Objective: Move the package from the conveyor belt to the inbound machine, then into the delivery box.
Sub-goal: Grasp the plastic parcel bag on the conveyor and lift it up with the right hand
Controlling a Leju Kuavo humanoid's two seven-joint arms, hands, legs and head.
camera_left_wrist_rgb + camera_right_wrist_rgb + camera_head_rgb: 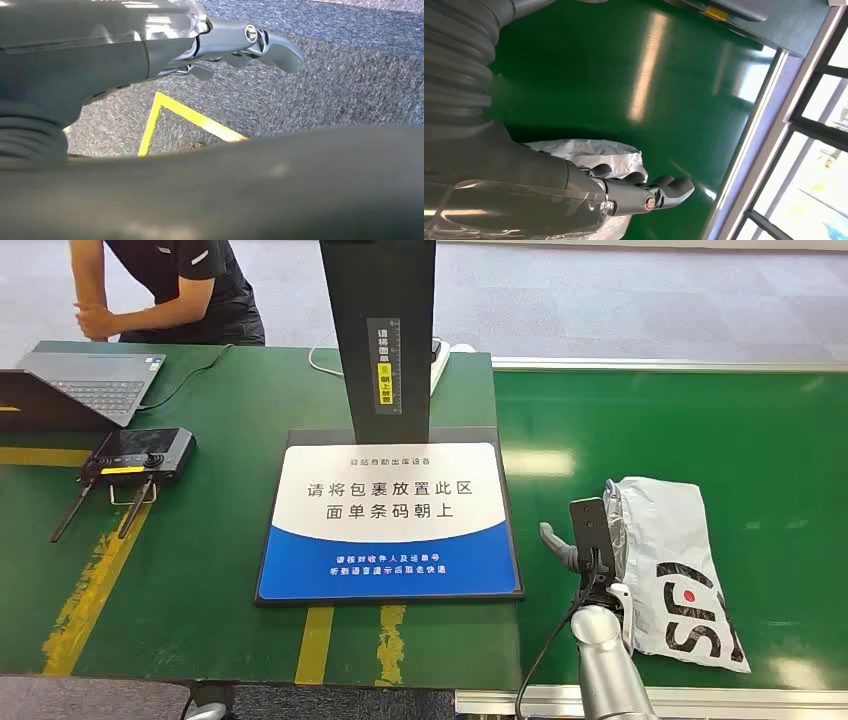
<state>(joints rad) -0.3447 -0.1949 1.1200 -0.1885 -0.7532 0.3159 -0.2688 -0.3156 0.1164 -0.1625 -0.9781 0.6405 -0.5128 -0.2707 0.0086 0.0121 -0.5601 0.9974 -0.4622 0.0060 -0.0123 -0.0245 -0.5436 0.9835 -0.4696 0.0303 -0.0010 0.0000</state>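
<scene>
A: What is lying on the conveyor belt (760, 430)?

B: One package (680, 570), a crinkled silvery-white plastic mailer with black lettering, is resting on the glossy green belt near its front rail; wide bare belt is stretching away beyond it.

A: And the right robot hand (580, 540)?

B: It is hovering against the package's left edge, fingers (671, 187) extended, grasping nothing.

A: The left robot hand (240, 47)?

B: Hanging over grey carpet, fingers loose, released.

A: The inbound machine (390, 520)?

B: One flat blue-and-white plate under a black post is sitting on the tabletop (230, 390); one laptop (95, 385) and one controller (140, 455) are lying left of it.

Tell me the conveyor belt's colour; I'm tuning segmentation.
Glossy green conveyor belt, clearest in the head view.
</scene>
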